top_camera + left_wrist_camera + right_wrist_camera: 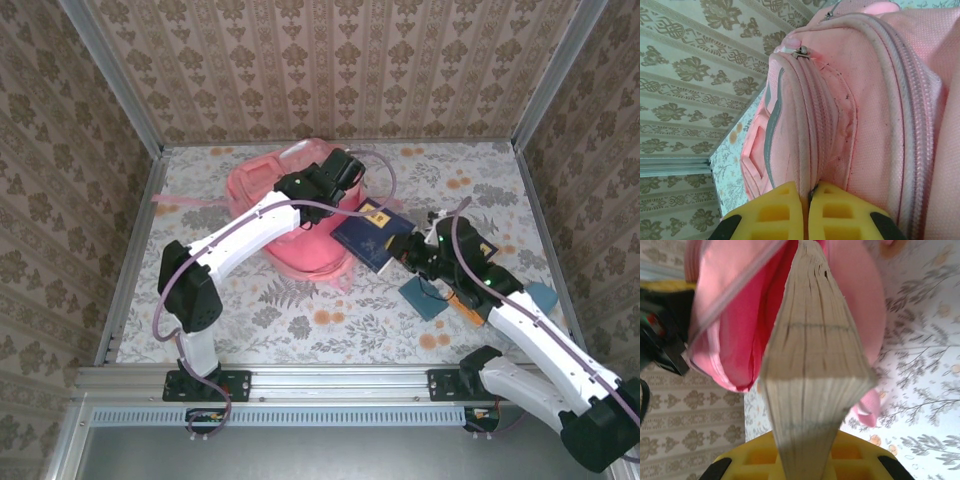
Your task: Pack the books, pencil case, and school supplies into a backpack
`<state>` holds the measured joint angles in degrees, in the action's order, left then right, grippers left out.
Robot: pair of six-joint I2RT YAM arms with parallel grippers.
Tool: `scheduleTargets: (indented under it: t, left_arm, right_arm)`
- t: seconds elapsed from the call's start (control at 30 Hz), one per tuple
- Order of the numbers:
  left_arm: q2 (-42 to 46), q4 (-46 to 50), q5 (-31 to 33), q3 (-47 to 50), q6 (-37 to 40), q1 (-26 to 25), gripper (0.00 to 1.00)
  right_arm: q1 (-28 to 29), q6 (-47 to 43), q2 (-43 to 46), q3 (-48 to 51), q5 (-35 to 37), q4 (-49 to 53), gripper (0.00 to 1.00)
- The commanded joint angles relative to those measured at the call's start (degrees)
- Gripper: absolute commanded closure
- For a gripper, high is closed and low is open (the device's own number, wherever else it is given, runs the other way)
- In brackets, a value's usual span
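The salmon-pink backpack (285, 215) lies at the middle left of the table. My left gripper (343, 168) is at its far top edge. In the left wrist view the yellow fingers (775, 210) are shut on a fold of the backpack (865, 100) along a zip seam. My right gripper (415, 248) is shut on the dark navy book (372, 235), which lies just right of the backpack. The right wrist view shows the book's page edges (807, 370) between the fingers (750, 457), pointing at the backpack's red-lined opening (747, 335). A small teal book (425, 298) and a thin orange book (468, 306) lie beside the right arm.
A light blue thing (545, 296) sits by the right wall, partly behind the right arm. A dark cover (486, 250) shows under that arm. A pink strap (180, 202) trails left of the backpack. Metal rails and patterned walls enclose the floral table (300, 320).
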<state>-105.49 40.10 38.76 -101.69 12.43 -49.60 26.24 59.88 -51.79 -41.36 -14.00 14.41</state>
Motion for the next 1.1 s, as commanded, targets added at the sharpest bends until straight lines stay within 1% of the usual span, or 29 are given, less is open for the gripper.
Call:
scheduleTargets:
  t: [0.0, 0.13, 0.27, 0.3, 0.43, 0.6, 0.7, 0.83, 0.93, 1.07]
  left_arm:
    - [1.61, -4.01, 4.93, -6.04, -1.58, -1.0, 1.0]
    - [1.09, -2.49, 3.71, -8.85, -3.27, -1.77, 1.0]
    - [0.47, -0.84, 2.47, -11.56, -4.76, -1.93, 1.0]
    - [0.29, -0.58, 2.2, -12.09, -4.89, -1.99, 1.0]
    - [-0.55, 0.85, 1.93, -13.97, -5.77, -2.2, 1.0]
    - [-0.77, 1.54, 1.79, -14.57, -6.68, -2.34, 1.0]
    - [-0.84, 1.83, 1.4, -15.03, -7.23, -2.27, 1.0]
    - [-1.11, 2.61, 1.47, -16.5, -7.78, -2.33, 1.0]
    - [-1.93, 4.19, 3.22, -18.79, -7.59, -2.36, 1.0]
    - [-2.41, 4.54, 2.25, -18.74, -7.76, -2.1, 1.0]
  right_arm:
    - [2.19, 1.3, -2.57, -0.74, -1.57, -8.08, 0.93]
    - [3.88, 2.21, -6.79, -1.6, 1.28, -13.84, 0.94]
    - [4.52, 4.87, -12.31, -2.08, 3.97, -22.1, 0.94]
    - [4.68, 5.49, -14.27, -2.82, 4.44, -24.54, 0.94]
    - [5.83, 5.67, -20.51, -6.61, 8.07, -28.62, 0.94]
    - [6.71, 7.07, -27.38, -10.45, 13.32, -31.73, 0.94]
    - [7.05, 8.75, -33.39, -13.4, 16.15, -32.88, 0.94]
    - [7.25, 11.76, -40.37, -17.38, 18.24, -34.29, 0.95]
    - [7.71, 12.17, -43.74, -18.48, 20.23, -35.8, 0.95]
    - [8.21, 13.71, -47.94, -20.08, 21.76, -36.23, 0.94]
